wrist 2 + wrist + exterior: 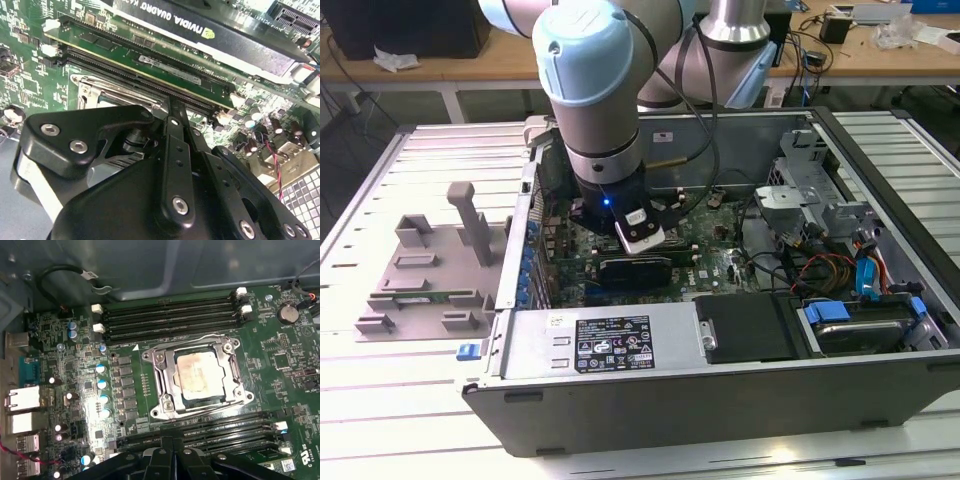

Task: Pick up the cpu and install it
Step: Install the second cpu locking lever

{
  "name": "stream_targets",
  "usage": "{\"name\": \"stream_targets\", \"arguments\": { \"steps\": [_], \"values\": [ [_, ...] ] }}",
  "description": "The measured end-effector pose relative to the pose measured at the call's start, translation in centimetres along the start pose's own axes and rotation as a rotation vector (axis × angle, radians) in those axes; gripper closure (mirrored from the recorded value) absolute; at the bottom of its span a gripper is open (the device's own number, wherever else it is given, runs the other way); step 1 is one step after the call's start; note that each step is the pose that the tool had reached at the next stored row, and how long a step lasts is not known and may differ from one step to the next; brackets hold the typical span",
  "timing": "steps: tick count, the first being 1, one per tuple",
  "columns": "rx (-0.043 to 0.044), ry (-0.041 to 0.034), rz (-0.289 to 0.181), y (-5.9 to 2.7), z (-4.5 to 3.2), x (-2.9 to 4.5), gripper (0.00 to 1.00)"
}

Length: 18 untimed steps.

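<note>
The cpu (200, 375), a small square chip with a dull silver top and brownish smears, lies flat inside the metal socket frame (162, 372) on the green motherboard. My gripper (172, 452) hangs just above the board, beside the socket, with memory slots (210, 432) between them. Its black fingers (169, 107) meet at the tips and hold nothing. In the exterior view the arm (590, 90) reaches down into the open computer case (670, 400), and the cpu is hidden under it.
A long black graphics card (210, 35) runs close by the gripper. More memory slots (170, 315) lie beyond the socket. A grey plastic tray with posts (430, 270) sits outside the case at the exterior view's left. Cables and drive bays (840, 260) fill the case's other end.
</note>
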<state>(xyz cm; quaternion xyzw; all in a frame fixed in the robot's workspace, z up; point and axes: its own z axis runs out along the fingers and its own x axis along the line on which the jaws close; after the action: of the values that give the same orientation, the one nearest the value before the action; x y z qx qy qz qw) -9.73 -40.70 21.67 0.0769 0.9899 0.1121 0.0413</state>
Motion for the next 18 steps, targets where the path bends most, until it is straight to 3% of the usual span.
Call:
{"name": "stream_targets", "arguments": {
  "steps": [4, 10, 11, 13, 14, 15, 16, 18],
  "values": [
    [0.0001, -0.0002, 0.001, 0.82, 0.18, 0.13, 0.89],
    [0.0005, -0.0007, 0.003, 3.12, 0.69, 0.52, 0.89],
    [0.0005, -0.0003, 0.001, 3.63, 0.83, 0.18, 0.89],
    [0.0001, 0.0007, -0.003, 4.15, 1.17, -3.11, 0.89],
    [0.0394, 0.0024, -0.009, 4.75, 1.33, -3.4, 0.89],
    [0.1122, 0.0031, -0.015, 5.14, 1.42, -3.34, 0.89],
    [0.12, 0.0033, -0.019, 5.48, 1.49, -3.28, 0.89],
    [0.1196, 0.0041, -0.023, 5.82, 1.57, -3.23, 0.89]
  ]
}}
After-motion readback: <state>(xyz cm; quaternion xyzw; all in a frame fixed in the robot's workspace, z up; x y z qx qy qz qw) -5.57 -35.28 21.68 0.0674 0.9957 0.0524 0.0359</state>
